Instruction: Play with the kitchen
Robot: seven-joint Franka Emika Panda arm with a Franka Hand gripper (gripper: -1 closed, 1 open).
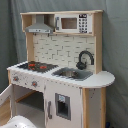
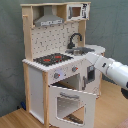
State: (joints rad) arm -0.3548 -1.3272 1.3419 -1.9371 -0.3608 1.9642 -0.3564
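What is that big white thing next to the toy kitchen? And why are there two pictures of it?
The white thing is a robot arm. It reaches toward the sink end of the kitchen, well above the oven door, which hangs open. I cannot make out its hand, so I cannot tell if it holds anything.

The two pictures come from two cameras standing in different spots. The first exterior view looks at the kitchen from the sink side; a white part at the bottom edge may be the arm. The second exterior view looks from the hob side.

On top you can see a black and red hob, a sink and a black faucet. Above are a grey hood and a toy microwave.
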